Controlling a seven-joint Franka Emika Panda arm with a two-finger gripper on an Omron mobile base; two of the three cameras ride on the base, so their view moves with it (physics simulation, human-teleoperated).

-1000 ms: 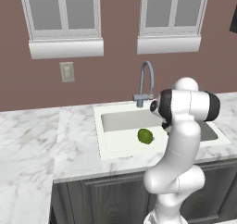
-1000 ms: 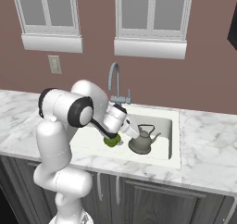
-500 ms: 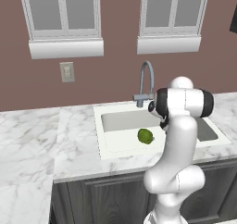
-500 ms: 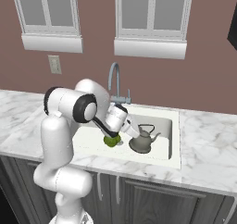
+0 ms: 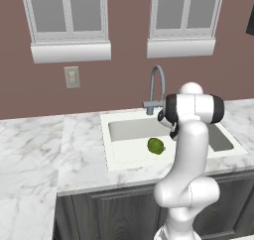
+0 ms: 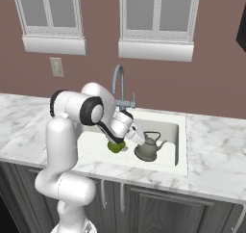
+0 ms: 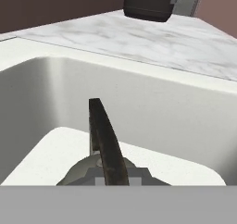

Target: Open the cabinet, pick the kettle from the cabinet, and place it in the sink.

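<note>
In the left base view the white arm rises in front of the sink (image 5: 115, 150), blocking part of the basin; a green lime-like fruit (image 5: 156, 146) lies on the basin floor beside the arm, and the grey tap (image 5: 157, 88) curves up behind. The marble surface (image 5: 34, 150) runs left under two white-framed windows in a brown wall, with a wall switch (image 5: 72, 77) below the left one.

In the right base view the kettle (image 6: 147, 149) sits upright on the sink floor, and the hand (image 6: 138, 137) reaches low to its arched handle, fingers pressed together, apparently pinching that handle. The fruit sits just beside the kettle, partly under the wrist.

In the hand view the dark handle rises close before the camera over the kettle's grey dome, white basin walls around it, and a dark toaster (image 7: 148, 3) stands on the surface beyond.

The risk I judge: lifting away while the grip is closed would drag or tip the kettle, or the wrist could knock the fruit
</note>
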